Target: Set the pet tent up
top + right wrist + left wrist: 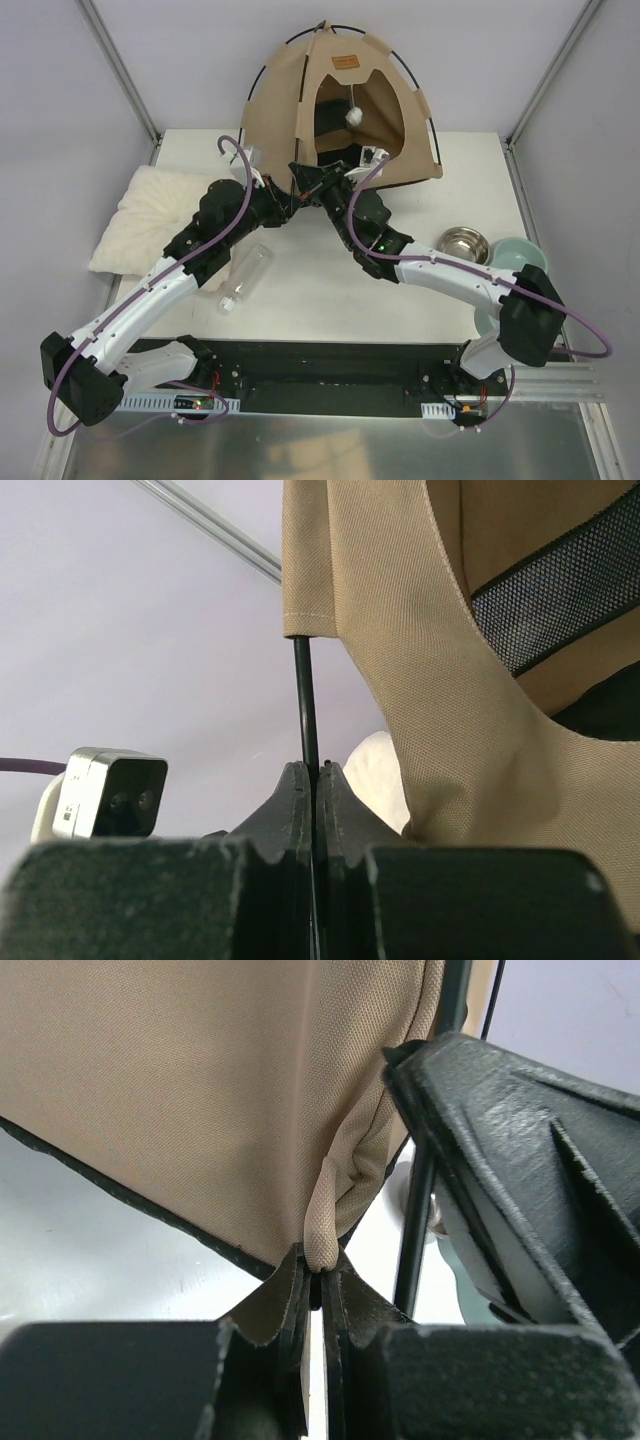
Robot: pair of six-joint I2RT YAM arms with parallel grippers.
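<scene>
Left wrist: left jaws apparently pinch tent [200,1090] corner; right jaws clamp pole [304,700].

Tan pet tent [300,100], upright, domed

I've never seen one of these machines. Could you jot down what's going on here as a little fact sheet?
Tent: tan, domed, at the far edge of the table, doorway facing the arms
Left gripper: shut on the tent's fabric corner
Right gripper: shut on a thin black pole beside that corner
Also on table: pillow at left, clear bottle, metal bowl, green bowl at right
</scene>
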